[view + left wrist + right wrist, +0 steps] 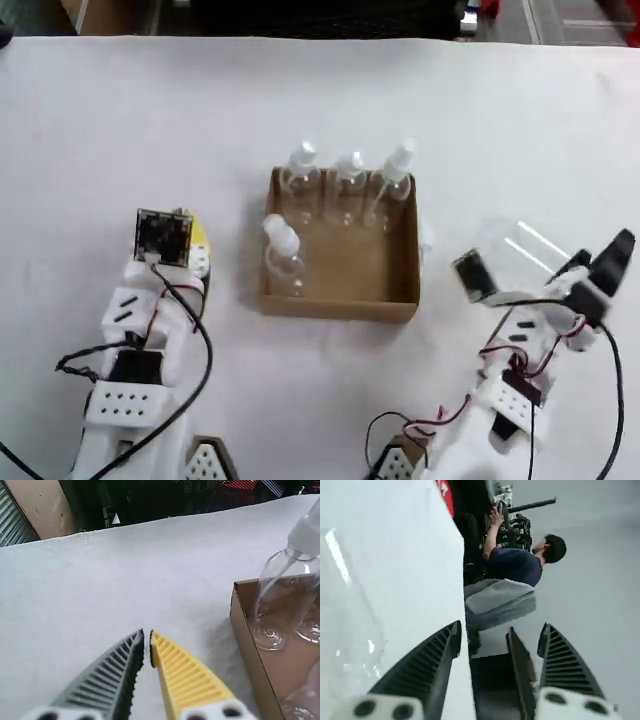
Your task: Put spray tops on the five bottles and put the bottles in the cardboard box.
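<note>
The cardboard box [340, 298] sits mid-table. Three clear bottles with white spray tops stand along its far wall [300, 175] [349, 180] [393, 185], and another topped bottle [283, 250] stands at its front left. My left gripper [197, 238] rests low on the table left of the box, shut and empty [147, 640]; beside it I see the box wall [245, 625] and a bottle [285, 595]. A clear bottle [515, 250] [350, 630] lies on the table right of the box. My right gripper [600, 258] [501, 626] is raised just right of it, open, tilted sideways.
White cloth covers the table [150, 120], with free room behind and to both sides of the box. The far table edge [300, 38] borders a dark room. Cables trail from both arm bases near the front edge.
</note>
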